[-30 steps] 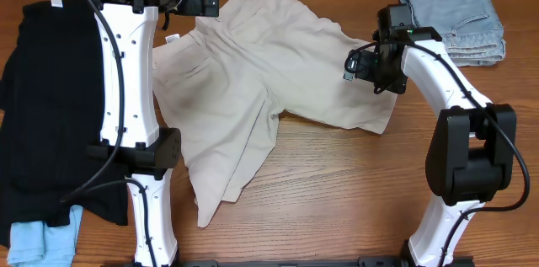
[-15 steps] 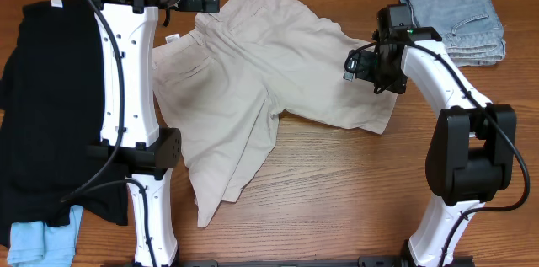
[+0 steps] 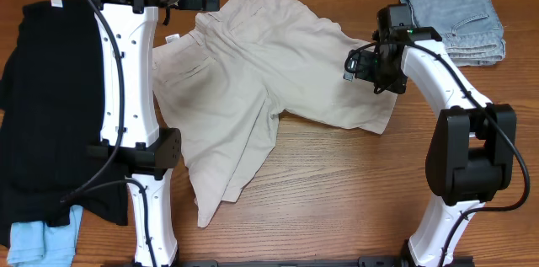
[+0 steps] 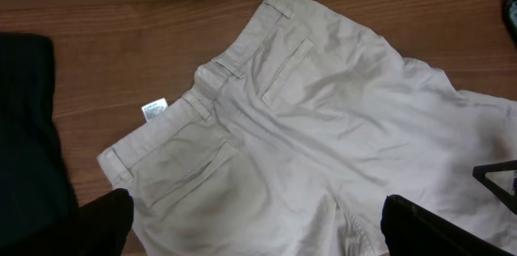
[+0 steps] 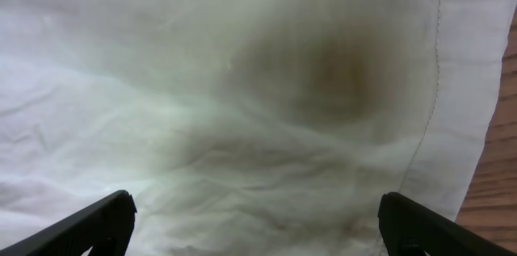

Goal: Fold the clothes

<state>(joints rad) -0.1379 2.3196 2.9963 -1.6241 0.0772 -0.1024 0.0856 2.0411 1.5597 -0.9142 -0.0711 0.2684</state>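
Nearest the arm bases, the wooden table (image 3: 337, 191) shows bare, smooth grain, and a small light-blue cloth (image 3: 38, 242) lies at its near left corner, just beside the black T-shirt (image 3: 42, 107), a limp, matte spread along the left side. The shorts (image 3: 253, 82), beige woven cotton, lie unfolded at the table's centre, back side up. One leg runs toward the near edge with its inner side doubled over; the other reaches right. Folding over that doubled flap would likely lock a crooked crease into the result. The right gripper (image 3: 362, 66) hangs low over the right-hand leg, jaws spread wide and grasping nothing. Its wrist view shows softly wrinkled cloth and a stitched hem (image 5: 436, 70) near the edge. A pinch taken here, inboard of the hem, might gather only a loose ridge and drag the leg askew. Farther back, the left gripper (image 4: 257, 202) hovers above the seat, likewise released and empty. Stitched back pockets (image 4: 283, 66), a thicker waistband (image 4: 218, 70) and a small white label (image 4: 153, 109) lie beyond it. The stiffer band may resist a flat fold. At the far right corner rests a folded light-blue denim garment (image 3: 455, 18), well apart.
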